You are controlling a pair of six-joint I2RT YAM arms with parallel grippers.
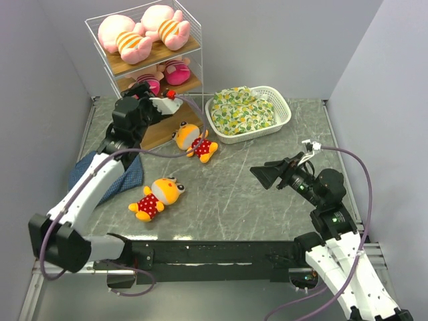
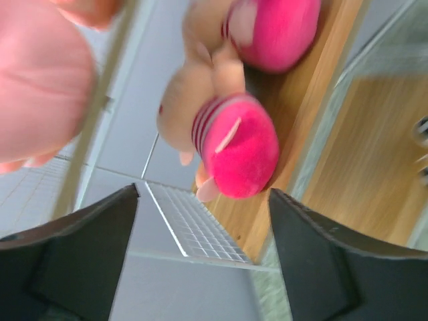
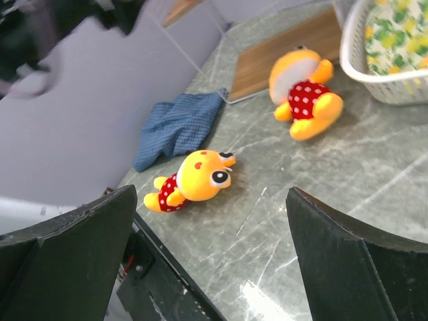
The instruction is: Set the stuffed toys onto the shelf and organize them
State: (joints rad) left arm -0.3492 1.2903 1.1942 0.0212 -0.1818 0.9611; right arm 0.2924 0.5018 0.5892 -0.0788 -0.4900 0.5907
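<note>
**Pigs and dolls shelved, two orange animals on the table**

From above, the shelf (image 1: 162, 132) stands at the far left of the table (image 1: 267, 214). Its top board carries the left pig (image 1: 122, 37) and the right pig (image 1: 167, 25) side by side. The middle board holds the near doll (image 1: 148, 85) and the far doll (image 1: 178, 71). The left gripper (image 1: 155, 101) hovers at the shelf's front, level with the middle tier. One orange animal (image 1: 194, 142) lies on the table just beside the lowest board. The other orange animal (image 1: 158, 196) is out on the table, near a blue cloth (image 1: 130, 179). A white basket (image 1: 284, 114) holding a patterned cloth (image 1: 241, 110) sits right of the shelf. The right gripper (image 1: 265, 176) hangs over the table's right side, apart from everything.

On the left wrist camera, the fingers (image 2: 67, 267) are spread wide with nothing between them. The near doll lies just ahead on its board.

On the right wrist camera, the fingers (image 3: 60, 267) are likewise parted and empty. Both orange animals lie on the table beyond them.
</note>
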